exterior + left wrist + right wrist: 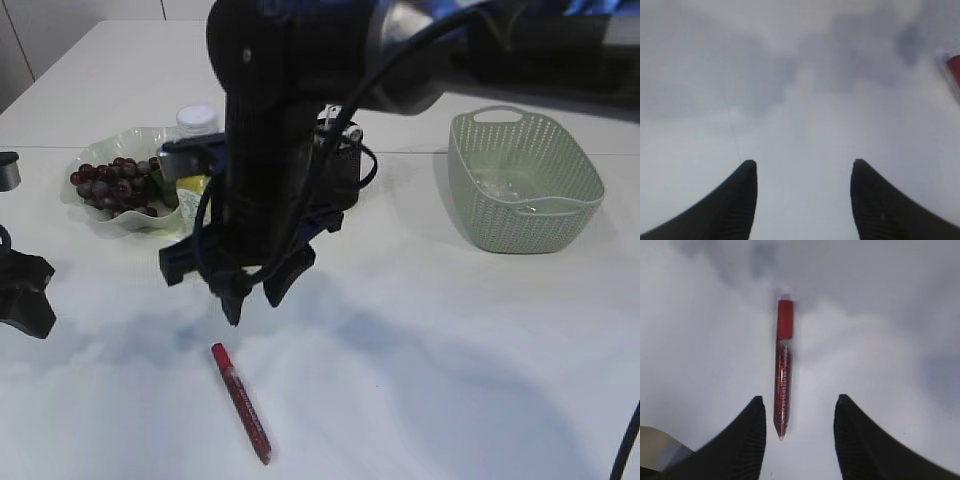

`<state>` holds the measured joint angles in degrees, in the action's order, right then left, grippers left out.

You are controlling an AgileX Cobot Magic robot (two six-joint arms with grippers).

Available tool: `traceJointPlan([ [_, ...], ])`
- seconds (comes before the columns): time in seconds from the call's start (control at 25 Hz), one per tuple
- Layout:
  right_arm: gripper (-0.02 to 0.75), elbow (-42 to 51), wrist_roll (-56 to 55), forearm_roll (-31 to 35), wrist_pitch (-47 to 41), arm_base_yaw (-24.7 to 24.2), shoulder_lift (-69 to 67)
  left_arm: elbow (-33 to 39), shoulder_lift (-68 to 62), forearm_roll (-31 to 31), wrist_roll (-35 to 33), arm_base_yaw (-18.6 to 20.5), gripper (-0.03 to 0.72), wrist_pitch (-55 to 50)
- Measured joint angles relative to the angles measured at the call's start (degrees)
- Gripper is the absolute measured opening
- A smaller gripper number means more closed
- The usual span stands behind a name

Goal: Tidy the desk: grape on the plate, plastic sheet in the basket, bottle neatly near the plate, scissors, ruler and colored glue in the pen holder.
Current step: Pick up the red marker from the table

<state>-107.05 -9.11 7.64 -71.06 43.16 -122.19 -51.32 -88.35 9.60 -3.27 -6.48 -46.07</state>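
Observation:
The red colored glue pen [240,402] lies flat on the white table near the front. My right gripper [255,293] hangs open just above and behind its capped end. In the right wrist view the pen [783,380] lies lengthwise, its pointed tip between the open jaws [799,407], nearer the left one. My left gripper [30,295] is open over bare table [800,165] at the left edge, and the pen's end [955,70] shows at the right edge of the left wrist view. Grapes [112,182] sit on the pale plate [100,218]. Scissors and ruler are hidden.
A green basket [560,225] stands at the right with something clear inside [497,185]. A bottle with a white cap [197,117] and a black pen holder [345,180] stand behind my right arm, mostly hidden by it.

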Motion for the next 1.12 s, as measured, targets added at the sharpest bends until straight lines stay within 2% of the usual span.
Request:
traceJointPlan([
  [0.68,0.364,0.1,-9.8,-0.4,3.5,5.0,-8.8,0.0,0.0,0.3,0.0,0.0,0.435,0.0],
  [1.12,0.363,0.1,-11.9,-2.8,5.6,5.1,-9.9,0.0,0.0,1.1,0.0,0.0,0.435,0.0],
])
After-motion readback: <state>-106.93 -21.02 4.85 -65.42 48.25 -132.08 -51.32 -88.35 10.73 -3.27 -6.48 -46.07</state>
